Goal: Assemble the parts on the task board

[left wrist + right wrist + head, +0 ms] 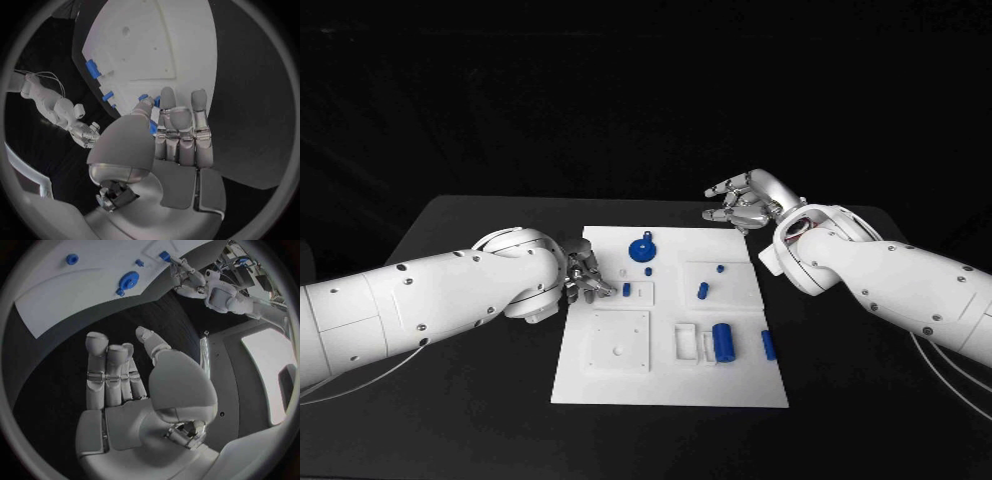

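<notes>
Black table, both robot hands hovering empty

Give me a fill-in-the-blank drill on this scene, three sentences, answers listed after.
1. The small parts lying on the task board are coloured ____.
2. The right hand hovers over the black table just beyond the board's ____ edge.
3. The left hand sits at the board's ____ edge, near a small blue part.

Missing words: blue; far; left
</notes>
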Robot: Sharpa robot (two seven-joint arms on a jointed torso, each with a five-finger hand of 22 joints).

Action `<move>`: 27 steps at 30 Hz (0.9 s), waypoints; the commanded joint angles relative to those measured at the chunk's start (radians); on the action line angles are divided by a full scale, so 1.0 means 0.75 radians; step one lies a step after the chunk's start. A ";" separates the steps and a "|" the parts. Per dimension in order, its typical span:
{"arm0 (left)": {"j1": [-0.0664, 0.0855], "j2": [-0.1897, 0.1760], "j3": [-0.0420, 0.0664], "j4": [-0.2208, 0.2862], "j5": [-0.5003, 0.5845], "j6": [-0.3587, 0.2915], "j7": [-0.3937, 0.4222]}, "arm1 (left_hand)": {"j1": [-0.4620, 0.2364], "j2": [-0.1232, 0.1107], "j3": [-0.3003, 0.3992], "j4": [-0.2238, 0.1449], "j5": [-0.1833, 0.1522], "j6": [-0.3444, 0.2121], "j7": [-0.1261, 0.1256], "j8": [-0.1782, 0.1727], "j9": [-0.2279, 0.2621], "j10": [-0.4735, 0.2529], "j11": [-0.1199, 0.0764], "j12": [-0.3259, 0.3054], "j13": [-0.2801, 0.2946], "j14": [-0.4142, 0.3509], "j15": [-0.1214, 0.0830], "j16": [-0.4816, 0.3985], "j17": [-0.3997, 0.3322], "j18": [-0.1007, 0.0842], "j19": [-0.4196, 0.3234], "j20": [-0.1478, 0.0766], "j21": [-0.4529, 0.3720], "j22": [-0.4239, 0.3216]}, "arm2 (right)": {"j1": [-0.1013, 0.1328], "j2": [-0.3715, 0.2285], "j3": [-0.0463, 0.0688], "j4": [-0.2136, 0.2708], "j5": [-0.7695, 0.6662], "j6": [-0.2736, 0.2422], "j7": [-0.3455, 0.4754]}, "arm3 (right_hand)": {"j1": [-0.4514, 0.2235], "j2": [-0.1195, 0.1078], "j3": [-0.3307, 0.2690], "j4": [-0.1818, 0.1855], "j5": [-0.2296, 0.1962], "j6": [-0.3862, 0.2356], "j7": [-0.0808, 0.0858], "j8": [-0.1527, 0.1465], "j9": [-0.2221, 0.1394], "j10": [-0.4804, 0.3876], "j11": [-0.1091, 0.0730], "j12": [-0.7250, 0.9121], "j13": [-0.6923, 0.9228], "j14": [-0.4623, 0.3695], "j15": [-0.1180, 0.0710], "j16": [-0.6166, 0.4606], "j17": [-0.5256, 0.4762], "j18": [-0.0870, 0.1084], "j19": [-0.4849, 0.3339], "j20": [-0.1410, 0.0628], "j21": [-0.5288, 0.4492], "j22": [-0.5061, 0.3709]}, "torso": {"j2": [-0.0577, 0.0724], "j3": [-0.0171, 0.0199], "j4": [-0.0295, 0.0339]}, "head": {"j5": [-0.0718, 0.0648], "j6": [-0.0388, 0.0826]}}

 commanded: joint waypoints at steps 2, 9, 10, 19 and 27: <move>-0.010 -0.002 -0.007 0.007 0.005 -0.019 0.003 | 0.044 0.039 0.097 -0.098 0.069 -0.012 0.008 0.016 0.015 0.065 -0.007 0.002 -0.002 0.005 -0.009 0.010 0.003 -0.015 0.001 -0.008 0.012 0.028 | -0.002 0.002 0.001 0.000 -0.002 0.014 0.007 | -0.009 -0.004 0.007 -0.002 0.005 -0.008 0.002 -0.008 0.000 0.003 -0.005 0.001 -0.001 -0.001 -0.004 0.000 0.002 0.021 0.043 0.000 0.007 0.078 | 0.001 -0.0003 0.0006 | -0.002 0.000; -0.011 -0.007 -0.006 0.006 0.005 -0.043 0.006 | -0.022 0.046 0.158 -0.165 0.087 -0.036 0.014 0.020 0.029 0.064 -0.005 0.005 -0.008 0.008 -0.008 0.008 0.002 -0.009 -0.005 -0.006 0.032 0.027 | -0.004 0.002 0.001 0.000 -0.002 0.014 0.007 | -0.009 -0.004 0.007 -0.002 0.005 -0.008 0.002 -0.008 0.000 0.003 -0.005 0.001 -0.001 -0.001 -0.004 0.000 0.002 0.021 0.043 0.000 0.007 0.078 | 0.000 -0.0002 0.0009 | -0.004 -0.001; -0.011 -0.007 -0.006 0.004 0.006 -0.042 0.006 | -0.027 0.045 0.156 -0.165 0.088 -0.051 0.018 0.012 0.024 0.064 -0.004 0.003 -0.009 0.008 -0.006 0.008 0.002 -0.009 -0.005 -0.005 0.033 0.027 | -0.004 0.002 0.001 0.000 -0.002 0.015 0.007 | -0.009 -0.004 0.007 -0.002 0.005 -0.008 0.002 -0.008 0.000 0.003 -0.005 0.001 -0.001 -0.001 -0.004 0.000 0.002 0.021 0.043 0.000 0.007 0.078 | 0.000 -0.0003 0.0010 | -0.003 -0.001; -0.011 -0.004 -0.006 -0.004 0.026 -0.019 0.004 | -0.044 0.040 0.178 -0.182 0.199 -0.058 0.030 -0.013 -0.022 0.064 0.000 -0.009 -0.010 0.006 -0.003 0.008 0.002 -0.002 -0.012 -0.001 0.041 0.027 | -0.008 0.003 0.001 -0.002 -0.002 0.015 0.008 | -0.009 -0.004 0.007 -0.002 0.005 -0.008 0.002 -0.008 0.000 0.003 -0.005 0.001 -0.001 -0.001 -0.004 0.000 0.002 0.021 0.043 0.000 0.007 0.078 | 0.000 -0.0007 0.0008 | -0.002 0.000; -0.011 -0.004 -0.006 -0.003 0.037 -0.010 0.004 | -0.058 0.037 0.225 -0.210 0.268 -0.052 0.033 -0.018 -0.044 0.064 0.001 -0.010 -0.009 0.005 -0.002 0.009 0.004 0.003 -0.020 -0.001 0.058 0.028 | -0.009 0.002 0.001 -0.002 -0.002 0.016 0.008 | -0.012 -0.004 0.008 -0.001 0.006 -0.007 0.003 -0.007 0.000 0.003 -0.005 0.001 -0.001 -0.001 -0.004 0.000 0.003 0.021 0.044 0.000 0.008 0.078 | 0.000 -0.0008 0.0008 | -0.001 0.000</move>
